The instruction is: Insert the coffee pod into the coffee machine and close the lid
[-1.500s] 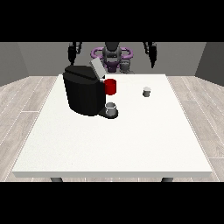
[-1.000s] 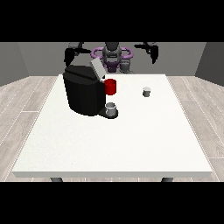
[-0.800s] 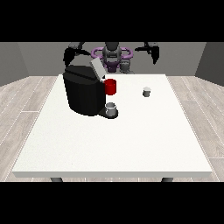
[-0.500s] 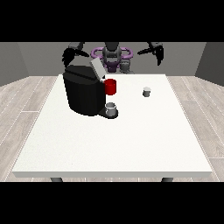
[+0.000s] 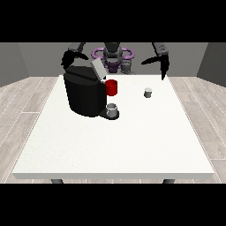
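We see coffee machine (image 5: 86,93) on white counter (image 5: 114,141), lid (image 5: 98,69) tilted up, red part (image 5: 111,87) at its front, cup (image 5: 112,110) on its tray. Coffee pod (image 5: 148,92) sits on counter, well apart from machine. Hand at view's right (image 5: 163,66) raised above pod, touching nothing, fingers pointing down, uncurled. Hand at view's left (image 5: 68,58) behind machine; we cannot tell its fingers.

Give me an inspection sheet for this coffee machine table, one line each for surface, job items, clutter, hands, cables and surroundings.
Surface: white table, mostly bare toward the camera.
Job's things: black coffee machine at the view's left, lid raised; coffee pod standing apart at its right.
Clutter: grey cup on the machine's drip tray.
Hands: hand at the view's right above the table's far edge, holding nothing; hand at the view's left behind the machine.
Cables: nothing seen.
Surroundings: wood-look floor, grey walls.
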You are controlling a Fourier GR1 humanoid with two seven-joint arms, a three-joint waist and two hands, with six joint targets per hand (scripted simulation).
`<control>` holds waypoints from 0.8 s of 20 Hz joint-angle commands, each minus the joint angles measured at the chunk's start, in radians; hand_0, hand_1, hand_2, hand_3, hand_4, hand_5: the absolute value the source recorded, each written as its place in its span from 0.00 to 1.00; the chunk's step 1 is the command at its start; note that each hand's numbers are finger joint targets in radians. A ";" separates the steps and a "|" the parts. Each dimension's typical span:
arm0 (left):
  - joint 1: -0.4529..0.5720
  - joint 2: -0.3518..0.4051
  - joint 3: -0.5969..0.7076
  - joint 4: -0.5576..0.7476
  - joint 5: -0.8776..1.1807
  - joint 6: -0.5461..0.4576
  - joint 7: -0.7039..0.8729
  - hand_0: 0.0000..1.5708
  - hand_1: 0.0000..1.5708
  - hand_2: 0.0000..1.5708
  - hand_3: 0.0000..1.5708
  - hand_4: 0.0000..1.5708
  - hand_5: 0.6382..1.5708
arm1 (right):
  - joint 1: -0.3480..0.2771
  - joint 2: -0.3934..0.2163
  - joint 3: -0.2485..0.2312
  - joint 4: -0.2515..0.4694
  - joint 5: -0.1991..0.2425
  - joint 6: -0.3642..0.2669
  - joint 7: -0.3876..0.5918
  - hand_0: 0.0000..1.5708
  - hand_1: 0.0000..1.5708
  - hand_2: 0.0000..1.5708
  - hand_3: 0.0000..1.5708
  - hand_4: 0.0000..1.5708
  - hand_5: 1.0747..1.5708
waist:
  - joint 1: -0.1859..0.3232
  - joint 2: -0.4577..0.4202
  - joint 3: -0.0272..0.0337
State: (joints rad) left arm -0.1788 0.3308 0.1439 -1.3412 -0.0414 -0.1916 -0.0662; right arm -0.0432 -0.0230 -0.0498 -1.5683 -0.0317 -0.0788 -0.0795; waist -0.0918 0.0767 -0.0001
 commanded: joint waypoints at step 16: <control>-0.203 0.066 -0.026 0.427 -0.196 0.002 -0.098 0.00 0.00 0.13 0.00 0.00 1.00 | -0.153 -0.045 -0.025 0.138 0.037 -0.053 0.059 0.00 0.00 0.00 0.00 0.27 1.00 | -0.009 0.079 -0.0002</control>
State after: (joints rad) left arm -0.3585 0.3582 0.1140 -0.9929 -0.2121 -0.1555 -0.1202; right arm -0.1660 -0.0287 -0.0461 -1.4350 0.0166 -0.1455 -0.0665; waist -0.0964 0.1562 -0.0001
